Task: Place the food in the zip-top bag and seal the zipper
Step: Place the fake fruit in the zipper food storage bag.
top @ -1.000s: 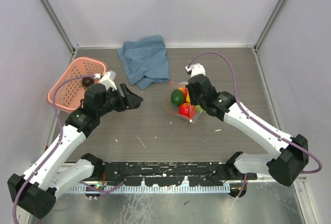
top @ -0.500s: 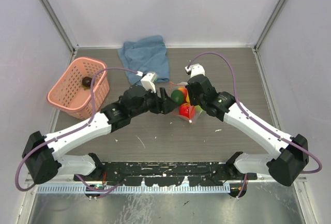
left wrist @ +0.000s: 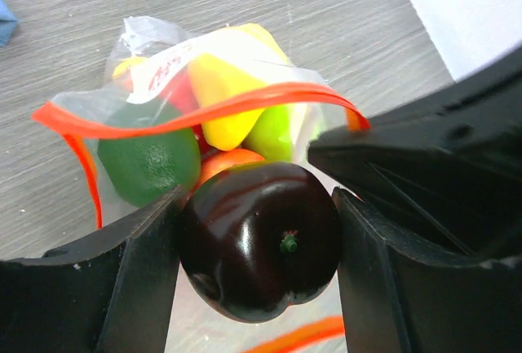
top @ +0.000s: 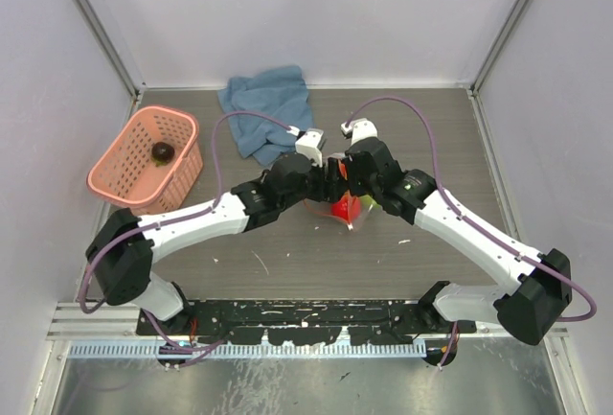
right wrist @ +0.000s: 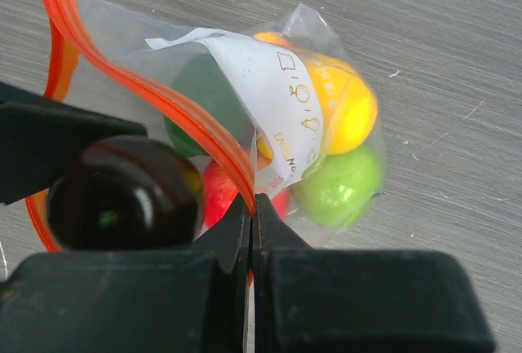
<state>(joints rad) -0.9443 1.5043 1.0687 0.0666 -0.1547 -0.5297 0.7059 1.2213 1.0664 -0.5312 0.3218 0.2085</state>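
Observation:
The zip-top bag [right wrist: 326, 51] lies mid-table with its mouth gaping, and the red-orange zipper [left wrist: 204, 112] arches over the opening. Inside it are green [left wrist: 147, 161], yellow [left wrist: 224, 84], light green [right wrist: 338, 186] and red [top: 345, 207] food pieces. My left gripper [left wrist: 259, 243] is shut on a glossy dark brown fruit [left wrist: 259, 239] right at the bag's mouth, one finger [left wrist: 106, 288] on each side of the fruit. My right gripper [right wrist: 251, 206] is shut on the zipper edge [right wrist: 188, 116] and holds that lip up. Both grippers meet over the bag [top: 340, 195] in the top view.
A pink lattice basket [top: 124, 180] stands at the left with a dark fruit [top: 161, 151] in it. A crumpled blue cloth [top: 268, 113] lies at the back, just behind the two wrists. Grey walls close in the table on three sides.
My left arm has swung right, from beside the basket to the bag's mouth. The right arm and the bag have stayed in place.

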